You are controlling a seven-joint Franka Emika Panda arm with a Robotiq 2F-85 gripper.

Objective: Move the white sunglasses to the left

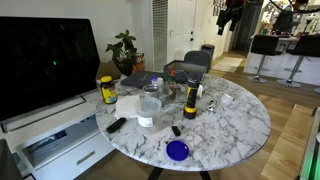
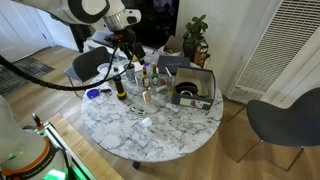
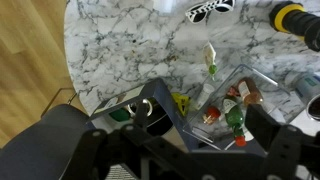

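Gripper [image 3: 193, 163] hangs above the tabletop [image 3: 120, 50]. Its dark jaws look spread wide, I think. Only the wrist view shows the white sunglasses [image 3: 211, 9] clearly, at 12 o'clock, lying on the marble, untouched.

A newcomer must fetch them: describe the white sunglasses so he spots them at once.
Start at the marble table in the wrist view. At the picture's top, beside the black-and-yellow flashlight, lie the sunglasses: a thin white frame with two dark lenses. No neighbour has lenses.
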